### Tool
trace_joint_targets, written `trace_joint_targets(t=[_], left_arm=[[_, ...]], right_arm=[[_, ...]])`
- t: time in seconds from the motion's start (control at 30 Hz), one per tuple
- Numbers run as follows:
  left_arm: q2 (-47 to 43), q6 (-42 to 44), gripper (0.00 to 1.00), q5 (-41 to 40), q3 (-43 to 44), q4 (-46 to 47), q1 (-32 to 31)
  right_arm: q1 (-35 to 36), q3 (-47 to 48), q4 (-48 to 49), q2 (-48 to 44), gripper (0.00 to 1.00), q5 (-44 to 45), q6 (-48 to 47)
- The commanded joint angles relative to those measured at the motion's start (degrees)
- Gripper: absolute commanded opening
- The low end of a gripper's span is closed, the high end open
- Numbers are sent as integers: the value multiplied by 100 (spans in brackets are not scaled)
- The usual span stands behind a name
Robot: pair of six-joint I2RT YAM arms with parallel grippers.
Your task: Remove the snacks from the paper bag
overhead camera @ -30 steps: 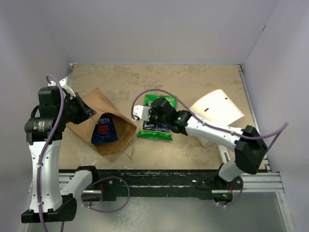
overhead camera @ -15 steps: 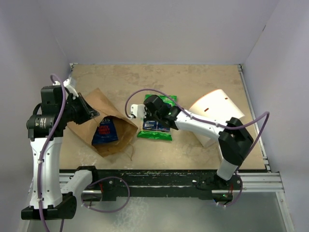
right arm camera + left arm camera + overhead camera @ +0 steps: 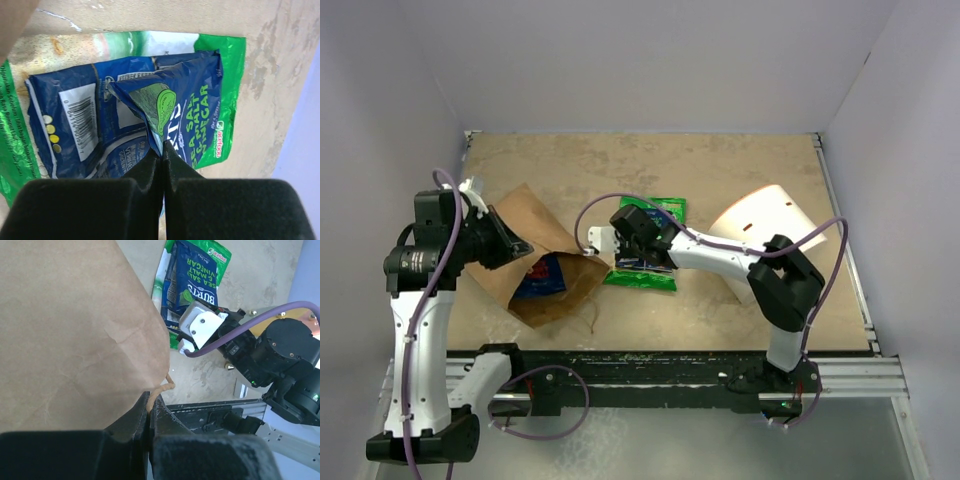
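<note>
The brown paper bag (image 3: 535, 250) lies at the left, its mouth toward the middle. A dark blue snack (image 3: 542, 276) shows inside the mouth. My left gripper (image 3: 513, 245) is shut on the bag's edge, and the left wrist view shows the twisted handle (image 3: 162, 387) pinched between its fingertips (image 3: 149, 399). In the right wrist view my right gripper (image 3: 162, 148) is shut on a fold of a dark blue "sea salt & malt vinegar" snack (image 3: 125, 120). That packet rests on a green snack (image 3: 227, 100). From above, the right gripper (image 3: 636, 250) hangs over the green snack (image 3: 655, 278), just right of the bag's mouth.
A white curved container (image 3: 765, 230) lies on its side at the right, behind the right arm's forearm (image 3: 720, 252). The bag's second handle (image 3: 590, 315) trails toward the near edge. A black rail (image 3: 650, 365) runs along the table's front.
The right gripper has moved down over the packets beside the bag's mouth. The left gripper has shifted slightly right and down with the bag, and the mouth has flattened over the blue snack.
</note>
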Motion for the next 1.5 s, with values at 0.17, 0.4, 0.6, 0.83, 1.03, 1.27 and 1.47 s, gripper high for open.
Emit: trace_joint_targets(t=[0.17,0.4,0.6,0.83,1.03,1.27,1.47], left_arm=[[424,279,0,-191,454,83,-11],[415,342,0,-338,745,202,-11],[204,382,0,-539,824,302,-13],[177,203,0,-483,768,450,-10],[152,326,0,-561,733,288,-13],[15,285,0,-443,660,448,-8],[-32,314,0,-473,694,425,-13]], right_arm=[[-17,431,-368,141,0,-348,98],[-17,671,-604,161,0,-361,454],[-10,678,-848,323,0,-185,520],[-16,994,-1296,471,0,-291,633],[-17,497,-1119,251,0,-250,561],[-91,-276,-418,-539,24,-1185,429],[-184,-570,-72,-1430,46,-1638,826]])
